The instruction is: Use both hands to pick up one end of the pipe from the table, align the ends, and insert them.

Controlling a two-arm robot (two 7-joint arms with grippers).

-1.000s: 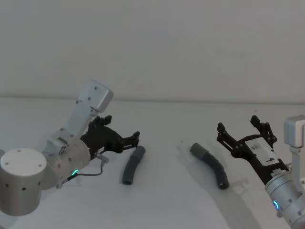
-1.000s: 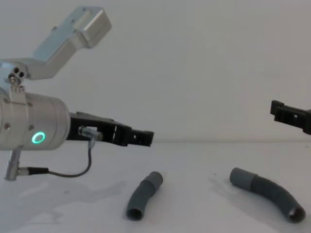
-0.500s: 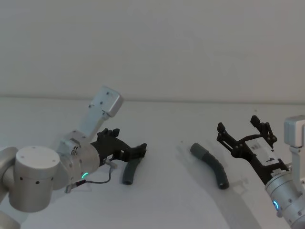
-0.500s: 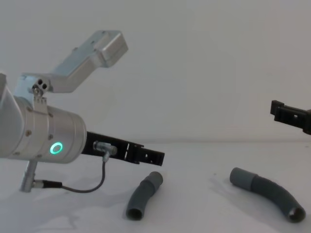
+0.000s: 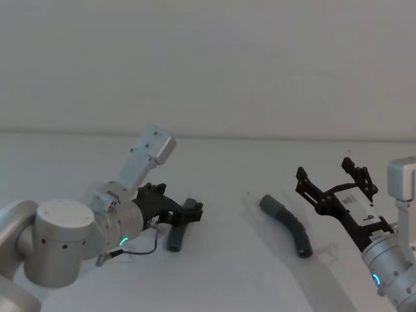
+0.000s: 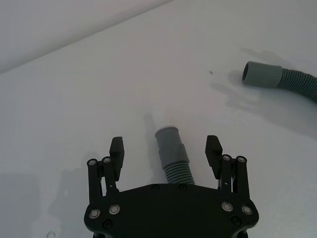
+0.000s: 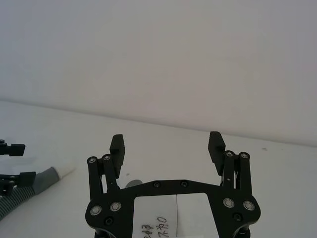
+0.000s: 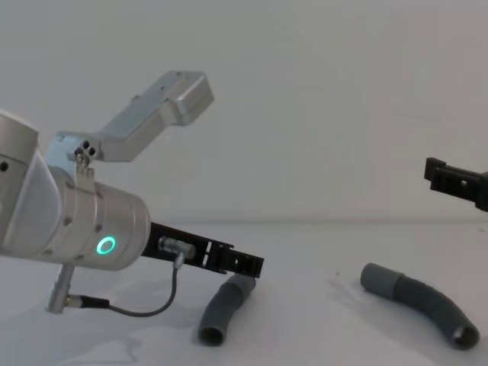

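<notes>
The left gripper (image 5: pixel 193 210) has dropped, fingers (image 6: pixel 117 147) straddling the shorter pipe (image 5: pixel 174 240).

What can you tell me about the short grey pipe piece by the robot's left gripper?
The short pipe piece looks like dull grey plastic, gently curved, with a ribbed body and a smooth, pale-rimmed sleeve at its far end. It lies flat on the white table. The left gripper straddles that sleeve with open fingers, a gap showing on either side.

gap: shorter piece (image 5: pixel 175 239) to longer piece (image 5: pixel 290 229) | bare table (image 5: pixel 227 263) between, unobstructed
</notes>
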